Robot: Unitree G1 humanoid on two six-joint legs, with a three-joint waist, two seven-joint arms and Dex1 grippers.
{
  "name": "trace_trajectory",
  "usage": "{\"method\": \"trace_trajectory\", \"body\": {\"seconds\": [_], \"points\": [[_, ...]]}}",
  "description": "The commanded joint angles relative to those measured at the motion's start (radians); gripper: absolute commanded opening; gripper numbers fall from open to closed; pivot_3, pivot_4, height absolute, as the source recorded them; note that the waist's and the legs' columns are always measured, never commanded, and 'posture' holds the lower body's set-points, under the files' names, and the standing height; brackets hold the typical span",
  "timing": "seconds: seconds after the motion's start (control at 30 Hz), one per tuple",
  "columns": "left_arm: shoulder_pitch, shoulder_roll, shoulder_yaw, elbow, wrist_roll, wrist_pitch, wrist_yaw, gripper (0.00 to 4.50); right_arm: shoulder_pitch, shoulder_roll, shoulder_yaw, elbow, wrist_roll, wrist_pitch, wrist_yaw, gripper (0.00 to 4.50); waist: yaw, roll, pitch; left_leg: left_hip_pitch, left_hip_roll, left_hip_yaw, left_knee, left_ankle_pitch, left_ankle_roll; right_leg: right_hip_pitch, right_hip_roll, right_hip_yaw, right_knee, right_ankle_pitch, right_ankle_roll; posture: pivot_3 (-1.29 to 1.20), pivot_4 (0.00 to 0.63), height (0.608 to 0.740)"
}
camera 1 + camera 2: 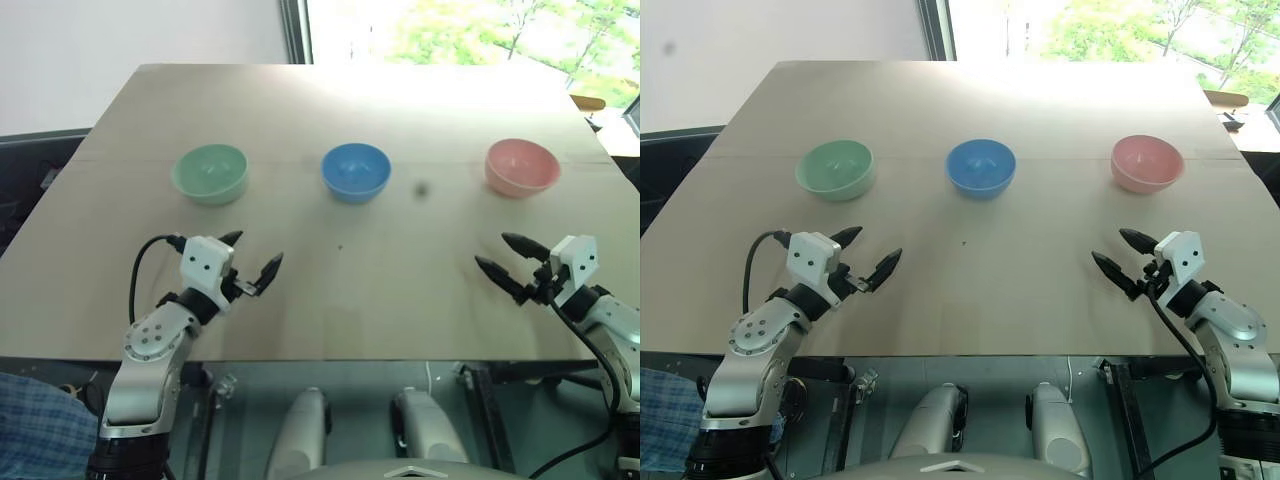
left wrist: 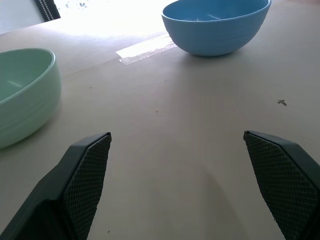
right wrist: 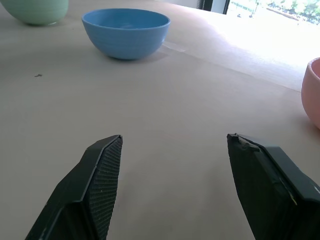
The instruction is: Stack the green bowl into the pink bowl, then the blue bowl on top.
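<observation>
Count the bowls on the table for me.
3, in a row, none stacked: green bowl on the left, blue bowl in the middle, pink bowl on the right.

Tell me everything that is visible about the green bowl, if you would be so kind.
The green bowl is small, round and pale mint green, and it looks like smooth plastic, with faint horizontal ridges on its outer wall. It stands upright and empty on the table, at the left end of a row of three bowls, with the blue bowl beside it but apart. Nothing touches it except the table. The left gripper is open, in front of it, clearly short of it.
</observation>
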Motion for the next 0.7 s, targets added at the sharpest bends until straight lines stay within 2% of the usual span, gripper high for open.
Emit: {"method": "trace_trajectory", "body": {"seconds": [0.03,0.17,0.7], "points": [[0.005,0.001,0.026,-0.039,-0.045,-0.015,-0.013,4.49,-0.009,-0.019,-0.034,-0.026,0.019,-0.025,0.010,3.60,0.000,0.000,0.000,0.000,0.000,0.000,0.000,0.000,0.000,0.000,0.000,0.000,0.000,0.000,0.000,0.00,0.150,0.740],[0.032,0.004,0.027,-0.066,-0.092,-0.011,-0.045,4.49,-0.013,-0.024,-0.036,-0.007,0.018,-0.037,0.020,3.60,0.000,0.000,0.000,0.000,0.000,0.000,0.000,0.000,0.000,0.000,0.000,0.000,0.000,0.000,0.000,0.00,0.150,0.740],[0.024,0.008,0.022,-0.064,-0.133,-0.019,-0.066,4.49,-0.033,-0.048,-0.042,0.015,0.013,-0.048,0.035,3.60,0.000,0.000,0.000,0.000,0.000,0.000,0.000,0.000,0.000,0.000,0.000,0.000,0.000,0.000,0.000,0.00,0.150,0.740]]}}
